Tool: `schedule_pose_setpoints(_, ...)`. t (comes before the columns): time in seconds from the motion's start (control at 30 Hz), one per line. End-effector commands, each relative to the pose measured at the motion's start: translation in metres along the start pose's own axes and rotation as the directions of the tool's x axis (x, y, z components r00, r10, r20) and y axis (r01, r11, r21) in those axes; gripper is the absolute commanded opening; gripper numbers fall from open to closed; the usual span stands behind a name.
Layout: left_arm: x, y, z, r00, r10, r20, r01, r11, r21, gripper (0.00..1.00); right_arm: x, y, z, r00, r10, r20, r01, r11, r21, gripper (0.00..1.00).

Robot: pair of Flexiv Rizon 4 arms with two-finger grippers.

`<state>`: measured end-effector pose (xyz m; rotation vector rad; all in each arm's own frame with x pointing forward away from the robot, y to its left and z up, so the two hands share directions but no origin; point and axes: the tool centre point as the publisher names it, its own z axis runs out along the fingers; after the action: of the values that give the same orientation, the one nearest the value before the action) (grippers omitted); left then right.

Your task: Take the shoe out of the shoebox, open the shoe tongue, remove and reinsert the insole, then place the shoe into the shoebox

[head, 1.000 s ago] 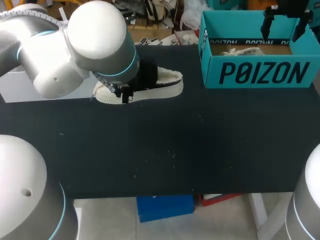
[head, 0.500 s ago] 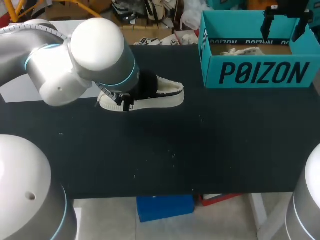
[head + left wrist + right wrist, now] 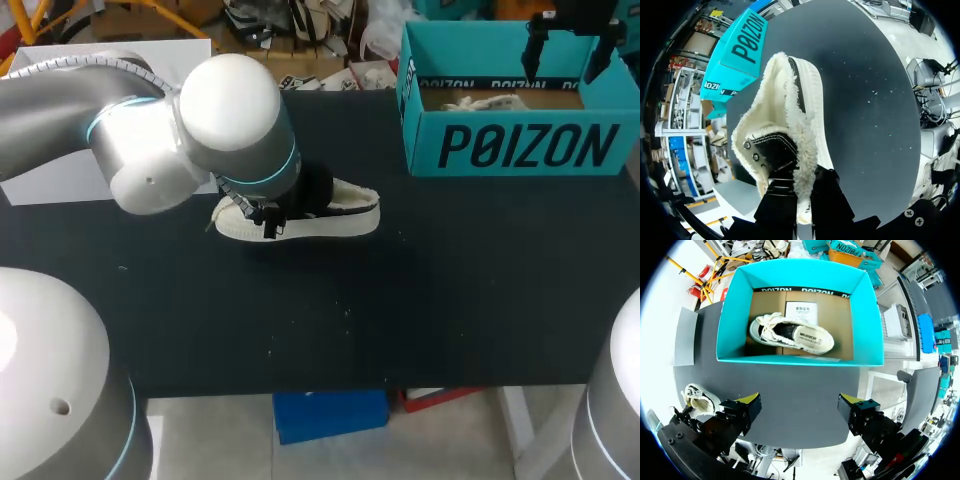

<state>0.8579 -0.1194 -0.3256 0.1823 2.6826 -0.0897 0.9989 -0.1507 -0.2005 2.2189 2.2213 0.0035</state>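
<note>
- Holding: left gripper (image 3: 801, 195) is clenched on the fleece-lined shoe (image 3: 790, 120). Its dark fingers pinch the fluffy edge beside the black eyelet panel from both sides, and the yellow tips are buried in the pile.
- Shoe is out of the box, being lowered sole down toward the black table (image 3: 420, 300), well apart from the teal shoebox (image 3: 520, 145). The left arm (image 3: 190, 130) hangs over one end of it in the head view.
- Right gripper (image 3: 800, 405) is released, fingers spread wide, hovering above the shoebox and touching nothing. A second shoe (image 3: 790, 335) lies on the cardboard floor inside.
- Judgement: removal looks done and opening the tongue is the next step. The insole cannot be seen, so its state is unknown.
- Risk 1: the grip is on soft fleece only. A firm pull could strip the pile through the fingers and lose the hold.
- Risk 2: nothing pins the shoe. With the right arm away at the box, pulling on the tongue may drag or tip the whole shoe rather than fold the tongue back.
- Risk 3: the left arm blocks the head view of the opening, so reaching for the insole would be poorly checked.
- Risk 4: the second shoe takes up box floor, so the returned shoe could land on it and sit crooked.
</note>
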Motion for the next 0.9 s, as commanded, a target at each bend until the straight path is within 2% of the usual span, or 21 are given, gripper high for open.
schedule_pose_setpoints(0.03,0.0,-0.004,0.017,1.0,-0.004,-0.011,0.004,1.0,-0.003,0.0,0.0,0.0,0.0,1.0,0.001,0.0,-0.001,1.0,0.001,1.0)
schedule_pose_setpoints(0.33,0.008,-0.005,0.038,0.998,0.005,-0.059,-0.005,1.0,-0.001,0.0,0.0,0.0,0.0,1.0,0.001,0.0,-0.001,1.0,0.001,1.0)
schedule_pose_setpoints(0.63,0.014,-0.005,0.048,0.996,0.022,-0.085,-0.021,1.0,0.008,0.0,0.0,0.0,0.0,1.0,0.001,0.0,-0.001,1.0,0.001,1.0)
schedule_pose_setpoints(0.9,0.021,-0.005,0.056,0.987,0.021,-0.158,-0.015,0.999,0.04,0.0,0.0,0.0,0.0,1.0,0.001,0.0,-0.001,1.0,0.001,1.0)
